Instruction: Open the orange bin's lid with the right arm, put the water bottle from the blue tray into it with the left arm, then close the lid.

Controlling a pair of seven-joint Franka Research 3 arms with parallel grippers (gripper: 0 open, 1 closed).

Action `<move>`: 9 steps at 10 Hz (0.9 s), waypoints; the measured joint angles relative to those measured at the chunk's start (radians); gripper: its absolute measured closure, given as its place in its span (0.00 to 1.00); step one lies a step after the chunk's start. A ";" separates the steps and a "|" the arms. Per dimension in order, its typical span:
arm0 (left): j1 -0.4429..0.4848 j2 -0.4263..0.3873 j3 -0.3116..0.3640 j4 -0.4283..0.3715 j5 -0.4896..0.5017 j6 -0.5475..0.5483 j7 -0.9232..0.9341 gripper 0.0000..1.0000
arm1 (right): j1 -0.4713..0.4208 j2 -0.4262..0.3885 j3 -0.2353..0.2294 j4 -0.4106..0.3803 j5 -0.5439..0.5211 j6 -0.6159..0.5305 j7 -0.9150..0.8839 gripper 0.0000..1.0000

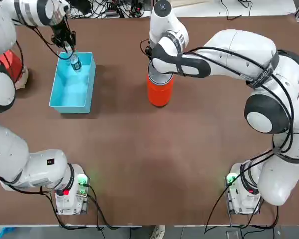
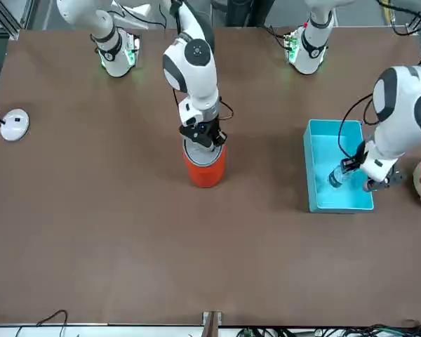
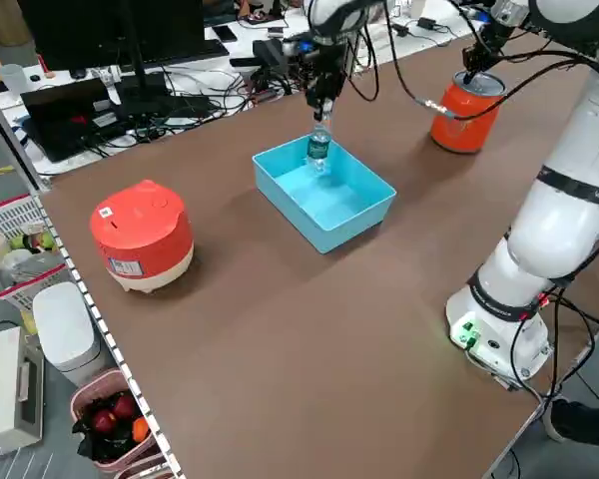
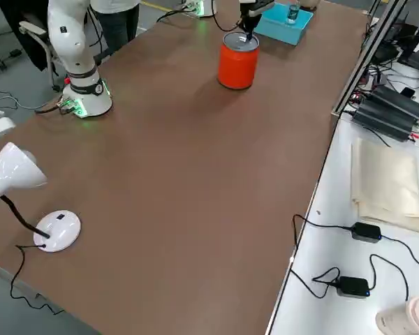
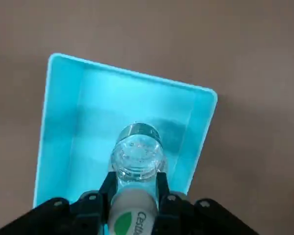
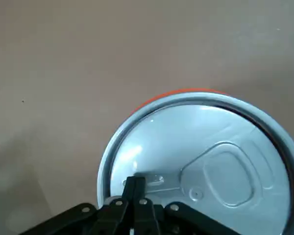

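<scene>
The left gripper (image 5: 134, 196) clamps the small clear plastic water bottle (image 3: 319, 150) above the glossy cyan rectangular tray (image 1: 70, 99), apparently lifted clear. The right gripper (image 6: 135, 188), fingers together, presses the grey metallic lid (image 6: 210, 161) on the orange cylindrical bin (image 1: 159, 92).

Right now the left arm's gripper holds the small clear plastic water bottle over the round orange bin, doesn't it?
Not quite: the left gripper holds the water bottle over the light blue rectangular tray, not the orange bin. The left wrist view shows it.
</scene>
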 joint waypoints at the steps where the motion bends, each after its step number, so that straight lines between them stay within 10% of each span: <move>1: -0.002 -0.002 -0.007 0.048 0.000 -0.053 -0.026 0.63 | 0.001 0.001 0.000 0.000 -0.008 0.001 0.004 0.99; 9: -0.015 0.001 -0.241 0.297 -0.088 -0.242 -0.458 0.63 | -0.002 -0.079 -0.012 0.066 -0.014 -0.206 0.009 0.99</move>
